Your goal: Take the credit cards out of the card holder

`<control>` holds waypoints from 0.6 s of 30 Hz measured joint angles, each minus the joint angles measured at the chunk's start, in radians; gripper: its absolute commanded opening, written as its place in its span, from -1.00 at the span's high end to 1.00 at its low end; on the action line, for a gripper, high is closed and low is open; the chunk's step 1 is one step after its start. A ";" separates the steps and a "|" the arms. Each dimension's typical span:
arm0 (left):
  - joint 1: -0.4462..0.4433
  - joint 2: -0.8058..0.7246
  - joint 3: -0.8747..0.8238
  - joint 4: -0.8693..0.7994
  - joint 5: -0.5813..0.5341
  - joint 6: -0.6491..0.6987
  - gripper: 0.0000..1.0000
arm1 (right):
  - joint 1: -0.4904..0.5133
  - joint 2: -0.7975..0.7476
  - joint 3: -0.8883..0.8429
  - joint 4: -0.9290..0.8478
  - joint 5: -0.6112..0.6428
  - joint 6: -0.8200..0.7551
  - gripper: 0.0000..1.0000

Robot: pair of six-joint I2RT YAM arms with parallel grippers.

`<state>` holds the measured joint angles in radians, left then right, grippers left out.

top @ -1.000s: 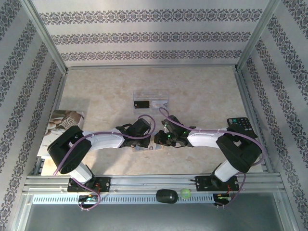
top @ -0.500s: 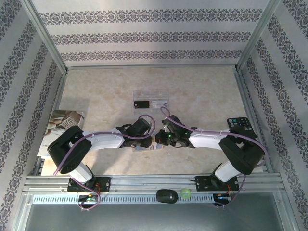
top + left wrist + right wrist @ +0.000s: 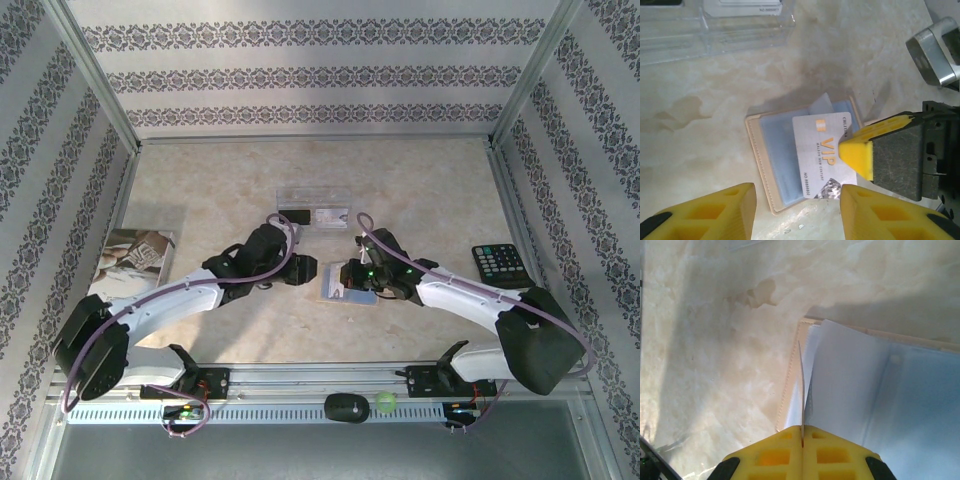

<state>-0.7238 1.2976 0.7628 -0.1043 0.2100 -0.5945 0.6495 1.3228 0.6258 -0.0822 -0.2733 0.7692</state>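
One pale whitish-grey credit card (image 3: 821, 156) is being held up above the open card holder (image 3: 775, 160), showing an orange chip mark, orange "VIP" lettering, small dark print along one edge and a grey faceted pattern at one corner. Its right edge is being pinched by the right pincer (image 3: 802, 434), whose yellow fingertips (image 3: 856, 152) are pressing together on it; in the right wrist view the card is showing as a thin pale line running out from between the closed tips. Its other edge is clear of the sleeves.

The holder is resting flat and spread open on the marbled tabletop (image 3: 700, 115), near the middle and between the two arms. It is showing a tan stitched border around pale blue-grey translucent sleeves, with one clear flap lifting slightly at the top.

The left pincer (image 3: 797, 210) is hovering well above the tabletop, to the left of the holder, its yellow fingers (image 3: 735, 210) standing apart with nothing between them.

Farther back, a clear tray (image 3: 745, 30) is sitting on the tabletop, holding a second pale card (image 3: 742, 6) with a printed number. In the top view a black keypad (image 3: 500, 262) is lying well off to the right and a printed booklet (image 3: 135, 255) well off to the left.
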 measured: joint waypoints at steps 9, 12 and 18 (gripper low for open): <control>0.006 0.032 -0.123 -0.026 0.020 -0.016 0.01 | 0.021 0.097 -0.018 0.091 -0.028 0.032 1.00; 0.014 -0.018 -0.140 -0.039 0.014 -0.016 0.02 | 0.079 0.147 -0.006 0.141 -0.050 0.047 1.00; 0.074 -0.164 -0.204 -0.075 -0.004 -0.018 0.01 | 0.146 0.255 0.068 0.246 -0.097 0.090 1.00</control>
<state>-0.6498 1.1339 0.5587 -0.1791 0.2058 -0.6125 0.7952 1.5780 0.6937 0.1642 -0.3698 0.8593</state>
